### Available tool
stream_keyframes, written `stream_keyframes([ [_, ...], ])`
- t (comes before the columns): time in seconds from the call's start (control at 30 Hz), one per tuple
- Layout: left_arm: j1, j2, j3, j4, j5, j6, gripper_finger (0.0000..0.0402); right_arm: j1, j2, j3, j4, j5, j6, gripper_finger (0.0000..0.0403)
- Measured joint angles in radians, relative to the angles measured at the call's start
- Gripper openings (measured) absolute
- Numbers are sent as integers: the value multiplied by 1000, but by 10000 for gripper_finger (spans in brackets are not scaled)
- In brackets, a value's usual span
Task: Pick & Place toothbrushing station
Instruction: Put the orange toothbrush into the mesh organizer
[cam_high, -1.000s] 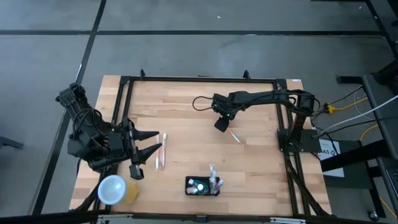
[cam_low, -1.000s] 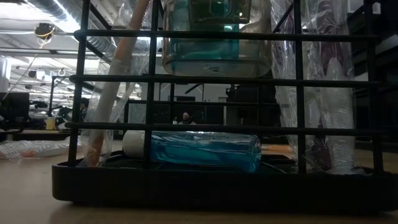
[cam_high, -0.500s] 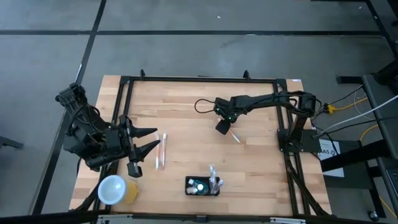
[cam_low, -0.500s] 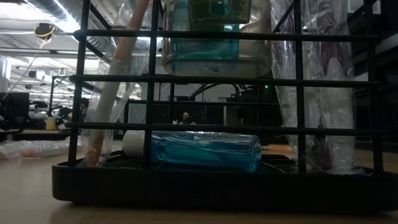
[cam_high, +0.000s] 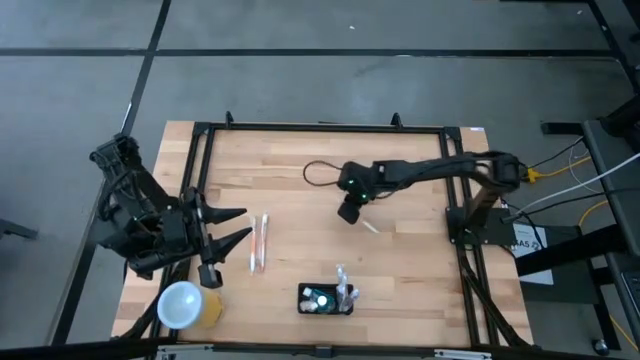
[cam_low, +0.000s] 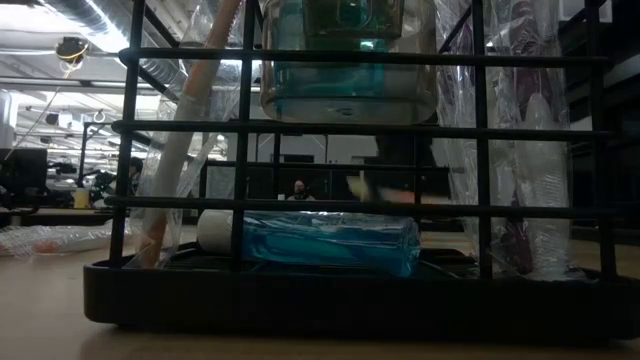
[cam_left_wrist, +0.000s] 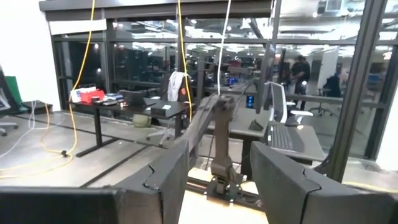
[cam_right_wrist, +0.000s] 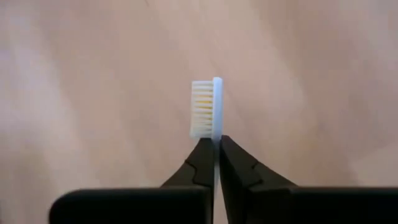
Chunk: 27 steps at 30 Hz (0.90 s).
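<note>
The toothbrushing station (cam_high: 326, 299), a small black slotted box, sits at about 6 o'clock on the wooden table (cam_high: 300, 160), close to the near edge, with a blue-green bottle and clear-wrapped items in it. In the low view its black bars (cam_low: 300, 130) fill the picture, a blue bottle (cam_low: 320, 240) lying flat on its floor.

At about 9 o'clock from the station, near the table's front left corner, stands a yellow cup with a white top (cam_high: 185, 306). Just beyond it the left gripper (cam_high: 238, 226) hovers with its two fingers spread and nothing between them; its tips point toward two wrapped toothbrushes (cam_high: 259, 242) lying side by side on the wood at about 10 o'clock from the station.

Farther back, near the table's middle at about 12 o'clock from the station, the right gripper (cam_high: 350, 211) is pinched tight on a white toothbrush (cam_right_wrist: 211, 109). Its wrist view shows the fingers (cam_right_wrist: 239, 165) pressed on the thin handle, with the pale bristle head just past the tips. In the high view the handle (cam_high: 371, 227) slants out below the gripper.
</note>
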Motion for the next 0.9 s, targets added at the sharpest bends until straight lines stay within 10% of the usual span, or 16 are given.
stream_keyframes([
  [0.4, -47, 0, 0, 15, -89, 59, 168, 456, -403, 2, 390, 619, 83, 6],
  [0.57, -47, 5, 0, 14, -94, 57, 168, 611, -327, 4, 672, 793, -78, 6],
  [0.9, -47, 47, 0, 15, -94, -22, 168, 647, 17, 3, 1322, 797, -203, 6],
])
